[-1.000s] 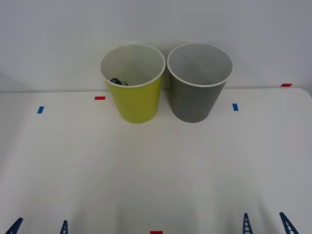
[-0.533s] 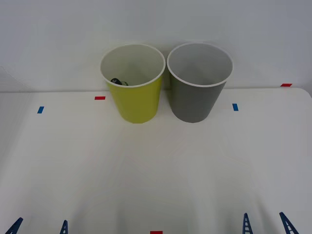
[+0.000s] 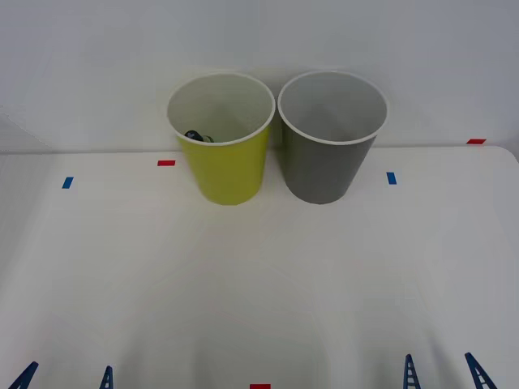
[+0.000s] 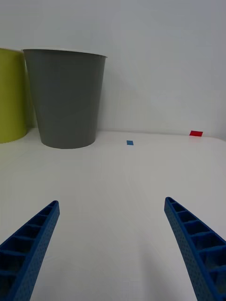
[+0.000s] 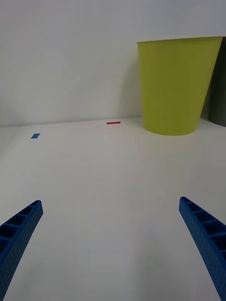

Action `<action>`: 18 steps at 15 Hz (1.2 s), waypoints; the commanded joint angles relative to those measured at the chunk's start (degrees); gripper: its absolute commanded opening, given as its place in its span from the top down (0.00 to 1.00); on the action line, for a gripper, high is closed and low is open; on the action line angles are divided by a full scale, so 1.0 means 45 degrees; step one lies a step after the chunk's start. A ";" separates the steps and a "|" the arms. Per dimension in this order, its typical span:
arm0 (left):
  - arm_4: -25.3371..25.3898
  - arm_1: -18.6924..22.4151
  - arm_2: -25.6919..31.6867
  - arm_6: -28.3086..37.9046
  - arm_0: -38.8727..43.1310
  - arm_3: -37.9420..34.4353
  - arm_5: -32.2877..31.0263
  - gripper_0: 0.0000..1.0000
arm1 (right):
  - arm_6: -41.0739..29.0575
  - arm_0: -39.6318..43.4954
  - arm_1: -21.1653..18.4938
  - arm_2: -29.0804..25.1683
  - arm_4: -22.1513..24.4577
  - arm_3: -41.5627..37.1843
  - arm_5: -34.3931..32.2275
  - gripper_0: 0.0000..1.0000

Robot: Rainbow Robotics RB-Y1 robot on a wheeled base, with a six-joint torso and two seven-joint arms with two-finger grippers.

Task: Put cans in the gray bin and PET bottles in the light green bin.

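Both grippers, left & right, wide open, empty, parked near edge; bottle already in green bin, sorting looks done

The white table carries two bins at its far edge, well ahead of my grippers — the light green bin in front of my left gripper, the gray bin in front of my right gripper, standing just beside each other. Small tape marks lie flat on the table — blue and red.
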 commanded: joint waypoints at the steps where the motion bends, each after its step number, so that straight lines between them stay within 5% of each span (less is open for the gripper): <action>1: 0.0002 0.0000 0.0000 0.0000 0.0000 0.0000 0.0001 0.00 | 0.0000 0.0000 0.0000 0.0000 0.0000 0.0000 0.0000 0.23; 18: 0.0002 0.0000 0.0000 0.0000 0.0000 0.0000 0.0001 0.00 | 0.0000 0.0000 0.0000 0.0000 0.0000 0.0000 0.0000 0.23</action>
